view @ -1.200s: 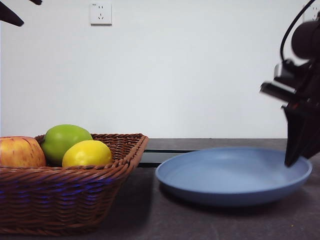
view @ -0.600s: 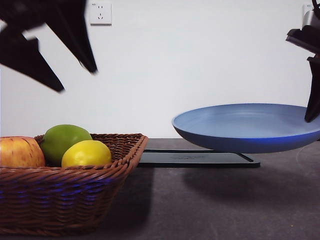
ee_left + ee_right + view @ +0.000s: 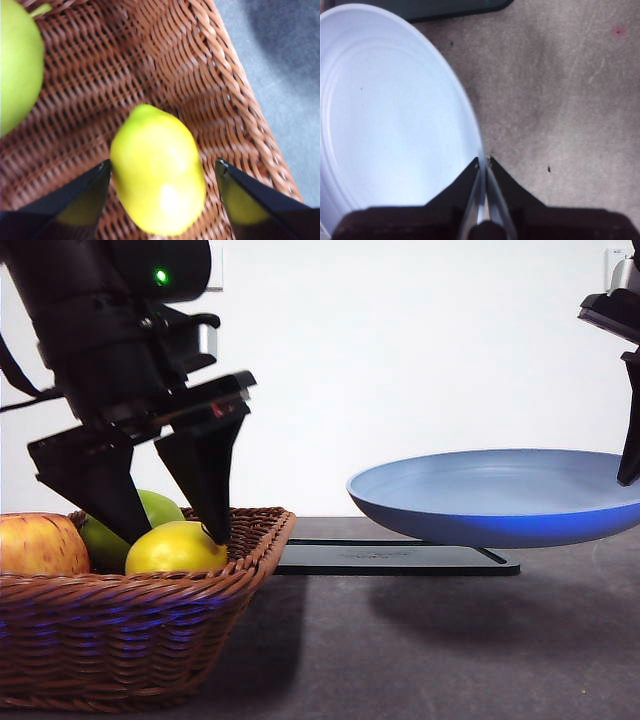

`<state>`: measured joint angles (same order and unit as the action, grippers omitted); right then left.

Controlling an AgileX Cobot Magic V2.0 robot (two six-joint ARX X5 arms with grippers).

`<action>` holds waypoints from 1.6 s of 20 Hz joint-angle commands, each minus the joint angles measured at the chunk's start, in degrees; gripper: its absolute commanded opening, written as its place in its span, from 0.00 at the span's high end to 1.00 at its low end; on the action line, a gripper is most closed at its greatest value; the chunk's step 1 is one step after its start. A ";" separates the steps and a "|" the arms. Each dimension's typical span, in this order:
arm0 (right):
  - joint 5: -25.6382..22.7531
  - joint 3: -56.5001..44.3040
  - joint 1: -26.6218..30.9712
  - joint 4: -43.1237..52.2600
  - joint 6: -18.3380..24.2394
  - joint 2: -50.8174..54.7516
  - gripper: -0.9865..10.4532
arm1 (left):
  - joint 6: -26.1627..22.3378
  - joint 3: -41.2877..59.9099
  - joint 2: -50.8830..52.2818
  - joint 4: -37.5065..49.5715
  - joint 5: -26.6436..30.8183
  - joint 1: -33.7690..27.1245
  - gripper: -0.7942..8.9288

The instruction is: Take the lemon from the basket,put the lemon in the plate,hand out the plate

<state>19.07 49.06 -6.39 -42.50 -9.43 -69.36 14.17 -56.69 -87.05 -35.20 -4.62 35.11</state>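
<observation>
Just lemon [image 3: 157, 187]: glossy yellow oval.

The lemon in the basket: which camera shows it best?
The left wrist view: the lemon fills the middle, lying on the basket weave between the left gripper's open jaws. The front view shows only its top above the rim, partly behind that gripper. The right wrist view shows no lemon, only the plate.

Even bright light, soft table shadows, blurred wrist close-ups

The grey table [image 3: 420, 660] bears the basket [image 3: 130, 640] and black tray [image 3: 395, 560].
</observation>
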 commanded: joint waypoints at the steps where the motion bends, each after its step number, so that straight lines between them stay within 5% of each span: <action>1: 0.28 0.90 -0.04 0.35 0.09 -0.35 0.91 | 0.24 -0.81 -2.58 1.16 0.20 0.61 0.54; 9: 0.26 0.90 -0.04 0.35 0.50 -0.35 0.91 | -1.16 -0.81 -3.85 1.03 0.15 0.61 0.55; 13: 0.26 0.90 -0.04 0.37 0.52 -0.35 0.91 | -2.38 -0.81 -3.76 0.44 0.07 0.55 0.69; 19: 0.24 0.90 -0.04 0.39 0.50 -0.37 0.91 | -2.40 -6.84 0.11 -4.44 -0.83 0.70 0.69; 23: 0.26 0.90 -0.04 0.39 0.50 -0.37 0.91 | -2.40 -14.95 1.97 -5.97 -10.01 2.78 0.69; 26: 0.50 0.90 -0.11 0.39 0.48 -0.37 0.91 | -2.38 -16.76 1.97 1.97 -16.57 6.58 0.69; 32: 0.87 0.90 -0.35 0.31 0.31 -0.37 0.91 | -5.70 -16.76 -1.79 9.05 -3.17 17.22 0.69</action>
<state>19.59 49.06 -6.52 -42.54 -9.21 -69.36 10.02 -72.58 -87.83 -26.85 -8.54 51.96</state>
